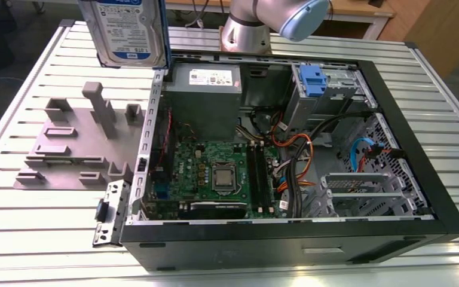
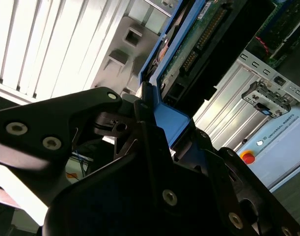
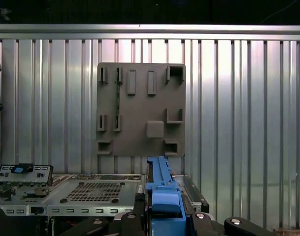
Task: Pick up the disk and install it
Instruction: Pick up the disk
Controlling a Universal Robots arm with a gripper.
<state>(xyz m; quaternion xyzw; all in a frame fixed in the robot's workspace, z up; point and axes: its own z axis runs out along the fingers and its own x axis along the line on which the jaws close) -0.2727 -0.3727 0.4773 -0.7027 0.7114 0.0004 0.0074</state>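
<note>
The gripper (image 2: 150, 109) is clenched on the disk (image 1: 126, 30). In both wrist views its black fingers (image 2: 145, 132) press the blue rail (image 3: 162, 182) from either side. The disk hangs upright in the air, label towards the exterior camera, above and just outside the computer case (image 1: 293, 239), off the corner where the power supply (image 1: 205, 79) sits.

Beside the case, on the exterior view's left, a grey fixture plate (image 1: 70, 149) with upright pegs lies on the slatted table (image 1: 38, 239).

Inside the case, a blue latch piece (image 1: 313, 81) sits in the drive cage (image 1: 337, 89), next to the power supply. Orange and black cables (image 1: 297, 143) sprawl between that cage and the motherboard (image 1: 213, 173).
</note>
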